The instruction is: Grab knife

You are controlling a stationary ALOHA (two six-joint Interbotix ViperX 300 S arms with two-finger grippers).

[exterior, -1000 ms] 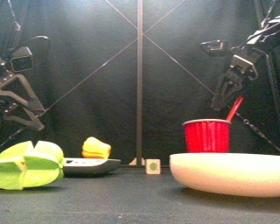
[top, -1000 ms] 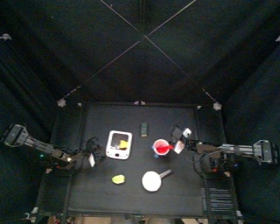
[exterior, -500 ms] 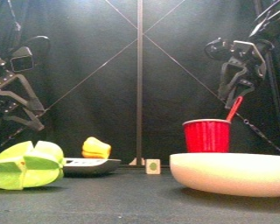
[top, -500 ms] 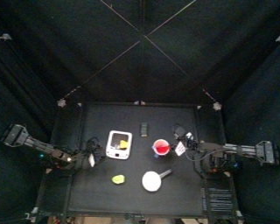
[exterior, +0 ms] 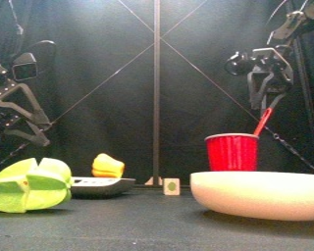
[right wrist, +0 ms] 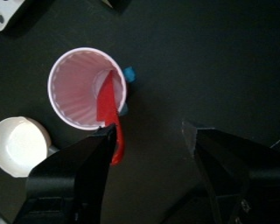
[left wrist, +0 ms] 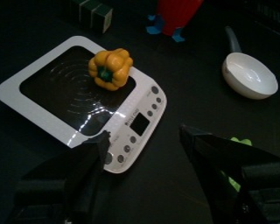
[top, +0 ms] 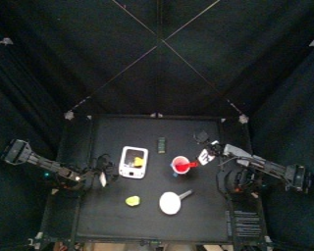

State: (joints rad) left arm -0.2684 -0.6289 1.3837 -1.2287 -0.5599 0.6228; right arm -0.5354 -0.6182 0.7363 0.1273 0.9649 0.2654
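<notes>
Knife (right wrist: 115, 131): the one slim, straight utensil in view is red. It stands tilted in the red cup (right wrist: 74, 94), its lower end against the cup's inner wall and its upper end rising over the rim; which end is the blade cannot be told. From the table's front edge it leans out of the cup toward the right arm's side (exterior: 262, 122). The cup stands upright on the black table (right wrist: 213, 61), right of the middle, with a small blue object (right wrist: 129, 74) just beside its base and the white bowl with a short handle (right wrist: 18, 145) near it, toward the table's front edge. Right gripper (right wrist: 149, 136): jaws spread wide and empty, hanging well above the cup and touching neither cup nor knife; the knife's upper end shows just inside one jaw. Left gripper (left wrist: 140, 140): jaws likewise spread and empty, held above the near corner of the white induction cooktop (left wrist: 38, 72) on the table's left half. A yellow bell pepper (left wrist: 111, 67) sits on the cooktop's dark plate. A yellow-green object (exterior: 28, 184) lies near the front edge on the left side. A dark slim bar (top: 161, 147) lies to the right of the cooktop, apart from it.
</notes>
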